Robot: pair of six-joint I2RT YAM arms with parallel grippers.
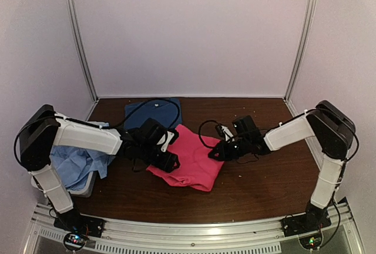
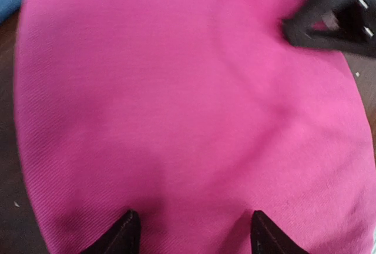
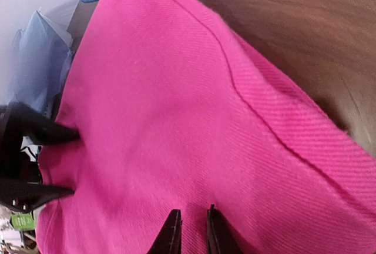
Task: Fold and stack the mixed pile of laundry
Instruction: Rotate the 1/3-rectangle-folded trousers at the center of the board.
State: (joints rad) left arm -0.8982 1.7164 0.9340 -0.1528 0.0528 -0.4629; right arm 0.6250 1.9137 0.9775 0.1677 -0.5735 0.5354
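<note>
Pinches the right edge of the magenta-pink shirt [image 1: 194, 159], spread at mid-table, in the almost closed jaws of the right gripper [image 3: 192, 214], with the left gripper [image 2: 194, 217] gaping wide and empty over its left side.

A magenta-pink cloth shirt [image 1: 191, 157] is lying flat before me, a dark blue T-shirt [image 1: 144, 113] just behind it. A pale light-blue cloth [image 1: 73, 166] is sitting crumpled at my left.

A dark brown, wood-grained worktop [image 1: 264, 189] forms the base of a pale lilac-white booth. The plain back wall [image 1: 188, 30] meets the side walls [image 1: 29, 42] at slanting metal uprights [image 1: 79, 36]. A silvery rail [image 1: 194, 230] edges the near side. The light is soft and even.
</note>
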